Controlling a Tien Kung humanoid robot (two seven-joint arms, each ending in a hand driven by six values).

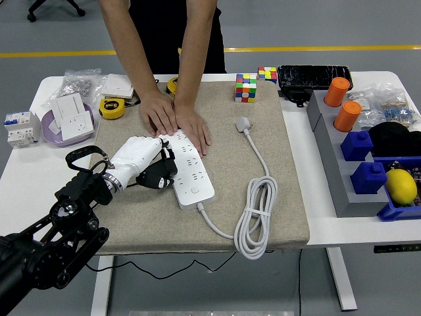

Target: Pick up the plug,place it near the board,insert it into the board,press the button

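Observation:
A white power strip [191, 172] lies on the beige mat [276, 164], with its own white cable [255, 217] coiled to the right and ending in a white plug [244, 124]. My left hand [146, 161] is curled around a black plug [158, 175] and holds it against the strip's left edge. A person across the table presses both hands [174, 118] flat on the strip's far end. My right hand is out of view.
Left of the mat are a yellow tape measure [112, 108], a purple dish [51, 131] with white sockets and a breaker [18, 126]. Puzzle cubes [247, 87] stand at the mat's far edge. At the right a grey rack [342, 171] holds orange and blue parts.

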